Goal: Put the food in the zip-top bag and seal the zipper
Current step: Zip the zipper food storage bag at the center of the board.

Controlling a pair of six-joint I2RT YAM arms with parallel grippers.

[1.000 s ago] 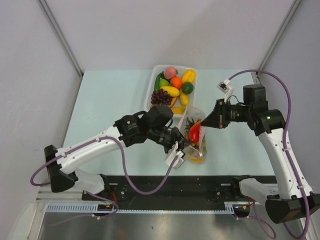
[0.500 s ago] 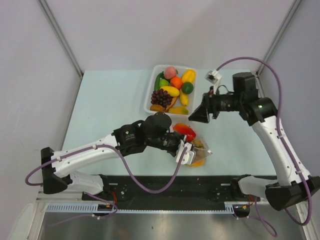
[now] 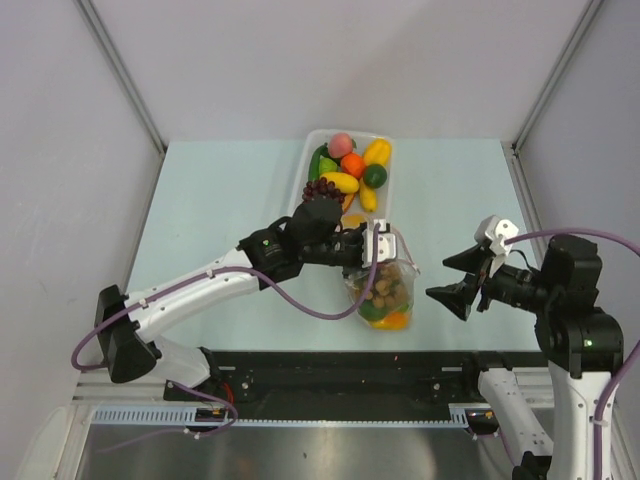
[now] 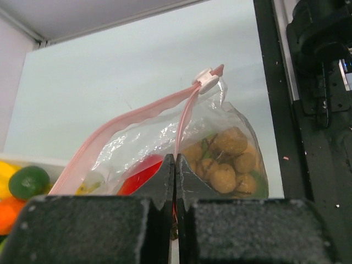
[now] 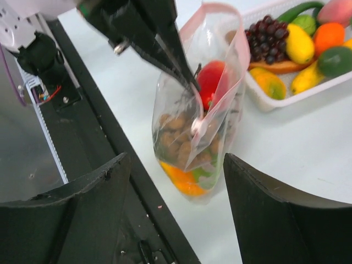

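L gripper (image 4: 175,166) pinches bag (image 4: 137,144); R gripper (image 3: 444,278) spread, empty.

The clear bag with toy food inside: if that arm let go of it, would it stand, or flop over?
Probably floppy: the clear bag is thin, crinkled film and its pink strip runs wavy. Likely bottom-heavy, since the toy food sits bunched low. Only the left fingers pinching its rim seem to hold it upright, so it may well slump.

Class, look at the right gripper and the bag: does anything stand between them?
Nothing visible does. The open right gripper faces the bag across the table. The left gripper pinches the bag's mouth from the other side, out of that path.
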